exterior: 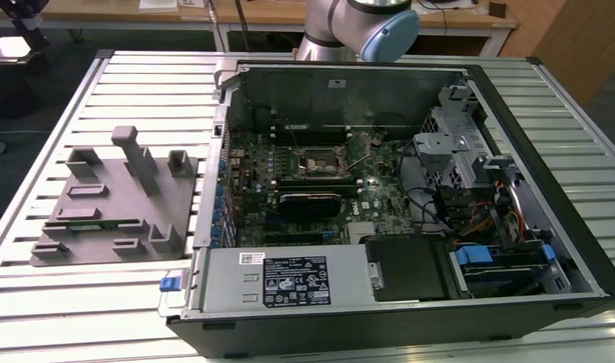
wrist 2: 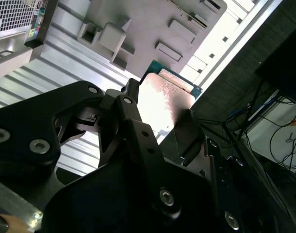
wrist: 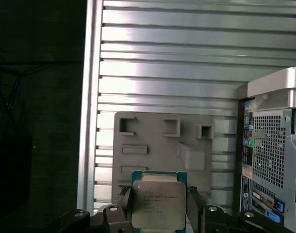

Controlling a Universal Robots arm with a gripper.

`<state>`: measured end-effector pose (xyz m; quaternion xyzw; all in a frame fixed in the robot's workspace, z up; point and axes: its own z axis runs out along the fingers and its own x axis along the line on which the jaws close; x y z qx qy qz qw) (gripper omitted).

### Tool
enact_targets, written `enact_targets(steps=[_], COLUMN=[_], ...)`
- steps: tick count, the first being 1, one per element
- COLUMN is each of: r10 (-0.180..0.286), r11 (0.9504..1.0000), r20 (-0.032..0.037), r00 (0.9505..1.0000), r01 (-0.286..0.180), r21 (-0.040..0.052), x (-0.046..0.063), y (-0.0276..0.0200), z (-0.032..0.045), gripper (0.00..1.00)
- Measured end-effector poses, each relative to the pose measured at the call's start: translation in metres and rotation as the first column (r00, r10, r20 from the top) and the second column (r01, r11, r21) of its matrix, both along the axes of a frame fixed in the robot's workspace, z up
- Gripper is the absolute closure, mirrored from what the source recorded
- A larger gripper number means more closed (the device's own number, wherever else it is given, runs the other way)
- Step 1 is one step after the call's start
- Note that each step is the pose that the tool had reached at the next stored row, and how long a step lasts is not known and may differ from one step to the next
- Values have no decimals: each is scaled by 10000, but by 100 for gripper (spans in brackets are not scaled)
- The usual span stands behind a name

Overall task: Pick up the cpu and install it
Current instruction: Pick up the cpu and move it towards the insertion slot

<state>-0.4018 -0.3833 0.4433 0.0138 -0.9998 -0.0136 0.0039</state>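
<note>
The cpu point(wrist: 157, 201), a small square chip with a pale silvery top and a green rim, sits between my gripper's black fingers point(wrist: 194, 206) in both wrist views. My gripper point(wrist: 158, 209) is shut on it, one finger on each side edge. In the second wrist view the cpu point(wrist 2: 165, 94) glares brightly in my gripper point(wrist 2: 160, 114), held high above the slatted table. The green motherboard point(exterior: 287, 189) lies inside the computer case, with its dark metal-framed socket point(exterior: 318, 160) near the board's middle. The arm's grey and blue joint point(exterior: 373, 26) stands behind the case.
A large grey slotted block point(exterior: 116, 204) lies on the slatted metal table point(exterior: 65, 318) at the exterior view's left, beside the case point(exterior: 579, 227). In the first wrist view the block point(wrist: 172, 145) is far below the cpu, with the case's perforated wall point(wrist: 271, 145) beside it.
</note>
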Motion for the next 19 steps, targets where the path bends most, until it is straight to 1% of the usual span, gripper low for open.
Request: enact_targets(steps=[9, 19], r10=[0, 0], r11=[10000, 10000], r20=[-1, -1], r00=[10000, 10000], r01=[0, 0], r21=[0, 0], x=[45, 136], y=[0, 0], z=[1, 1], gripper=[46, 46])
